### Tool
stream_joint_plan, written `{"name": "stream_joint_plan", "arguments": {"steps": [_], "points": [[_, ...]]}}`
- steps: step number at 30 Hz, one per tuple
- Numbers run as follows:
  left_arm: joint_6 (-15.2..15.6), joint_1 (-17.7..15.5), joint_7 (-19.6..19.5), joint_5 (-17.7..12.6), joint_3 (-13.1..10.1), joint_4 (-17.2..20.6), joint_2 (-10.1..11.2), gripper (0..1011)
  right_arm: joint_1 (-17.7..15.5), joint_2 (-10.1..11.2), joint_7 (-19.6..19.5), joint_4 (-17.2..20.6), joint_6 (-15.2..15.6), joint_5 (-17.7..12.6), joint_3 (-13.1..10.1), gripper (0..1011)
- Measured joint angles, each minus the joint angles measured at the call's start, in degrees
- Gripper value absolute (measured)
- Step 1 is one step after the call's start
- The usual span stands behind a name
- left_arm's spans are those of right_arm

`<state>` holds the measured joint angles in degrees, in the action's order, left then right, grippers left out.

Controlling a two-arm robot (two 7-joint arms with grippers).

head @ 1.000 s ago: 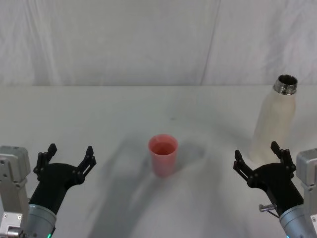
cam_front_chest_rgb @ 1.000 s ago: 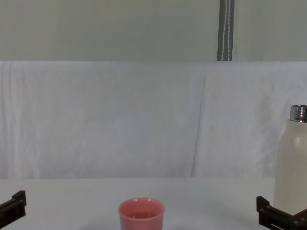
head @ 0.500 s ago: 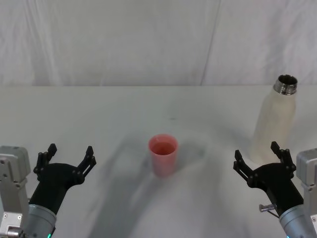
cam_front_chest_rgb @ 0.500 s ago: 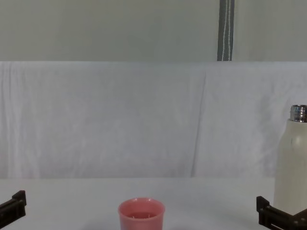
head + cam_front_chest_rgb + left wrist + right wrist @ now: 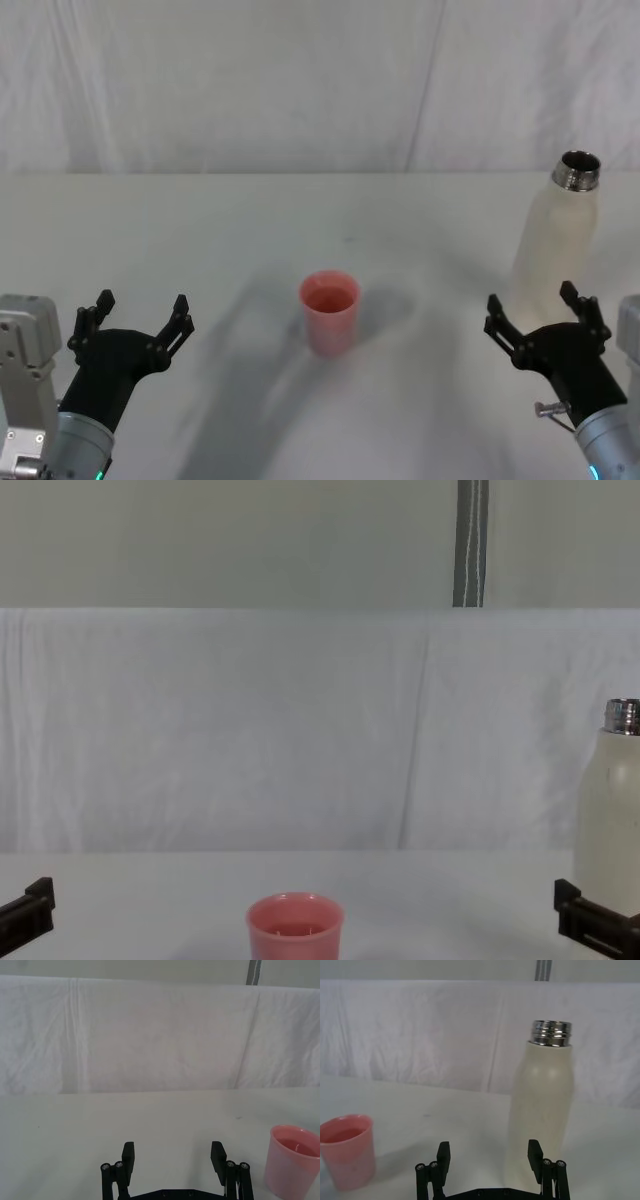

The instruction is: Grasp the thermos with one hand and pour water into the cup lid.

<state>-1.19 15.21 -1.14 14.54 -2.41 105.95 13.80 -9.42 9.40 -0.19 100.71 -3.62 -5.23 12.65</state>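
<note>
Thermos [image 5: 553,250] stood upright, ungrasped, near tabletop's right edge | cup [image 5: 329,312] at centre, pinkish liquid seen inside | right gripper [image 5: 542,319] wide open, empty, just before thermos | left gripper [image 5: 137,319] open, empty, idle | grasp and pour judged outstanding

One thermos [image 5: 553,243], one cup lid [image 5: 329,313]

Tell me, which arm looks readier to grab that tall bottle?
The right one, most likely. The right gripper is open just in front of the bottle, which stands upright on the robot's right. The left gripper, also open, sits far off beyond the pink cup.
</note>
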Motion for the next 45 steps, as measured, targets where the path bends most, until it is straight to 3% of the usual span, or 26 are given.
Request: {"name": "stream_joint_plan", "arguments": {"steps": [22,34,45], "points": [[0.0,0.0,0.0,0.0,0.0,0.0,0.0,1001,5.67,-4.25,4.06,-7.88,-0.76,-3.01,-6.25,1001],[0.0,0.0,0.0,0.0,0.0,0.0,0.0,1001,8.47,-4.59,5.77,-11.11,-1.48,-3.03,-8.09,1001],[0.0,0.0,0.0,0.0,0.0,0.0,0.0,1001,10.4,-4.28,6.94,-12.79,-1.25,-2.7,-8.25,1001]]}}
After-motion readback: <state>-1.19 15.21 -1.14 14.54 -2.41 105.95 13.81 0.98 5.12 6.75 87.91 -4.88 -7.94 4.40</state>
